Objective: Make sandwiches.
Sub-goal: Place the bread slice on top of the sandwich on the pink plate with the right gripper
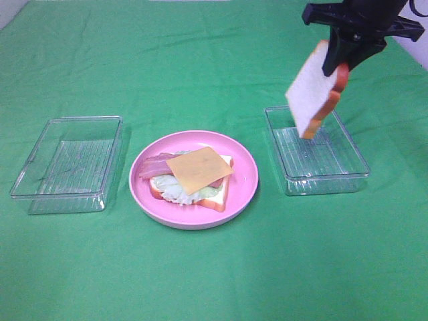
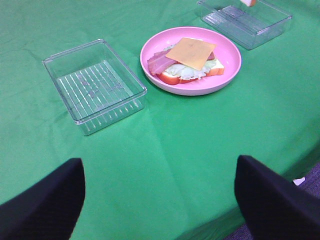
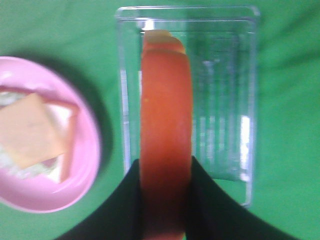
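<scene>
A round pink plate (image 1: 249, 189) sits at the centre of a table covered in green cloth (image 1: 200, 274). Two clear plastic trays flank it: one (image 1: 40, 187) just to its left, another (image 1: 348, 170) just to its right, set slightly farther back. Both have ribbed floors. The cloth shows faint creases.

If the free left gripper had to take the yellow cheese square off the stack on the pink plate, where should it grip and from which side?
Probably the corner of the yellow cheese square that overhangs the white bread slice toward the plate's front. It lies flat and thin, so the open left gripper would likely do best coming in low from the front, one finger under that corner. The round pink plate has a raised rim that limits how low it can come.
</scene>
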You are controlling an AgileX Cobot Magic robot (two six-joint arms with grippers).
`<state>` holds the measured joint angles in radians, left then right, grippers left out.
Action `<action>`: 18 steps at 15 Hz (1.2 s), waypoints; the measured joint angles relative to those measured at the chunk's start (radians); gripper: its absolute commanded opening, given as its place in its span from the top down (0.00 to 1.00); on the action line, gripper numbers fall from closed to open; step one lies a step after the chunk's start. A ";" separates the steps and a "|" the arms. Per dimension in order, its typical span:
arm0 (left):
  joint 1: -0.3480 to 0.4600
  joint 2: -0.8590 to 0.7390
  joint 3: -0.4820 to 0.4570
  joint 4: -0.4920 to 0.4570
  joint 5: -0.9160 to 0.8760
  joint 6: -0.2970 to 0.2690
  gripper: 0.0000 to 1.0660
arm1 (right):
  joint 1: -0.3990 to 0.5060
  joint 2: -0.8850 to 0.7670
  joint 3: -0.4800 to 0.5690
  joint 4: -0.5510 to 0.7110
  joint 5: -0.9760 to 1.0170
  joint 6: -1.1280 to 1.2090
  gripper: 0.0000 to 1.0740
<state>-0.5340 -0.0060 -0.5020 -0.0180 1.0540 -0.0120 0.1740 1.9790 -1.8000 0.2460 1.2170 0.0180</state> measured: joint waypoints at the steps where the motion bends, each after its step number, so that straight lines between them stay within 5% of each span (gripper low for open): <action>1: 0.000 0.000 0.000 0.000 0.000 0.000 0.27 | 0.000 -0.016 0.023 0.113 -0.005 -0.049 1.00; 7: 0.000 0.000 0.000 0.000 0.000 0.000 0.27 | 0.043 -0.020 0.341 0.781 -0.171 -0.380 1.00; 10: 0.000 0.000 0.000 0.000 0.000 0.000 0.27 | 0.131 -0.008 0.519 0.999 -0.350 -0.515 1.00; 18: 0.000 0.000 0.000 0.000 0.000 0.000 0.27 | 0.160 0.068 0.617 1.070 -0.495 -0.524 0.99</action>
<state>-0.5340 -0.0060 -0.5020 -0.0180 1.0540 -0.0120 0.3340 2.0470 -1.1830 1.3160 0.7220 -0.5060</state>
